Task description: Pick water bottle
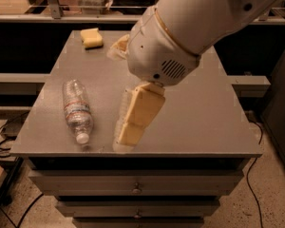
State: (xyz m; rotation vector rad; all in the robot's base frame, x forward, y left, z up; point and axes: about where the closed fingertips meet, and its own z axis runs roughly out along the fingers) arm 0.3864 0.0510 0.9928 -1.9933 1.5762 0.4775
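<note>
The small clear ribbed plastic water bottle (77,110) lies on its side on the left part of the flat grey metal table (204,113), with its cap toward the near edge. The cream plastic gripper (124,137) hangs just to the bottle's right, over the table's near middle and apart from the bottle. The yellow rectangular foam sponge (91,37) sits at the far left, well behind the bottle.

table (206,122) | water bottle (77,110) lying on side, front-left | sponge (91,37) far-left | gripper (125,139) above front middle, near bottle
</note>
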